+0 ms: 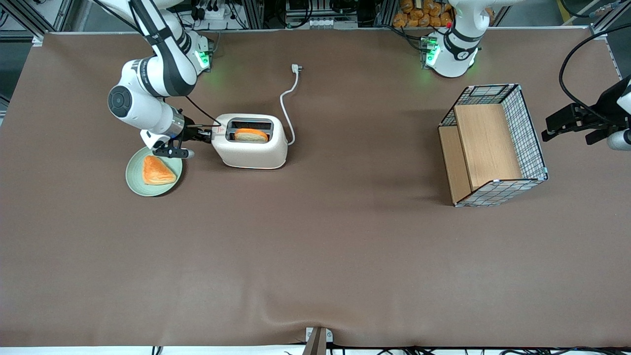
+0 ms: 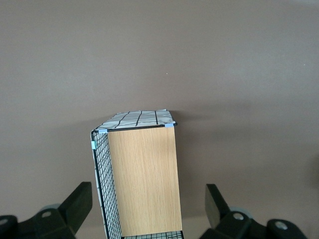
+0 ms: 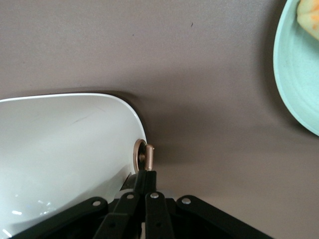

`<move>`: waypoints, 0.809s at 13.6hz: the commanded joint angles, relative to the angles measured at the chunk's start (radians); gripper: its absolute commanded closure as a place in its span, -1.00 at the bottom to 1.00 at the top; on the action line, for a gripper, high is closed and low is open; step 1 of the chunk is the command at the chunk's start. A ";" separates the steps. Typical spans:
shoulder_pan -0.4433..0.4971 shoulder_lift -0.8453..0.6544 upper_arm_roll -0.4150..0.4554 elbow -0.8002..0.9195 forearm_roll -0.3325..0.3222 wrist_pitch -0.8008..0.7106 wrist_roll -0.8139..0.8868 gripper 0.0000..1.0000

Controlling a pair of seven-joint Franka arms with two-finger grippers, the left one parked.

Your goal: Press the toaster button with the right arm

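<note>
The toaster (image 1: 252, 142) stands on the counter (image 1: 315, 246) just beside the plate (image 1: 154, 172). The pincer (image 1: 206, 135), its fingers pressed together, sits at the toaster's narrow end on the button (image 3: 149, 158). Pressing is in hand; next calls for opening the fingers and backing off.

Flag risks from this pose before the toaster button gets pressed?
1. The hand, fingers shut, sits at the toaster's narrow side; pressure off the toaster button could shove the toaster.
2. The green plate with pastry lies just under the wrist; dropping lower may bump it.
</note>
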 commanded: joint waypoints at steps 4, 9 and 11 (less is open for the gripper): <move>0.005 0.044 0.008 -0.017 0.024 0.058 -0.067 1.00; -0.005 0.023 0.003 0.014 0.024 -0.020 -0.067 1.00; -0.025 0.018 0.003 0.022 0.023 -0.036 -0.070 1.00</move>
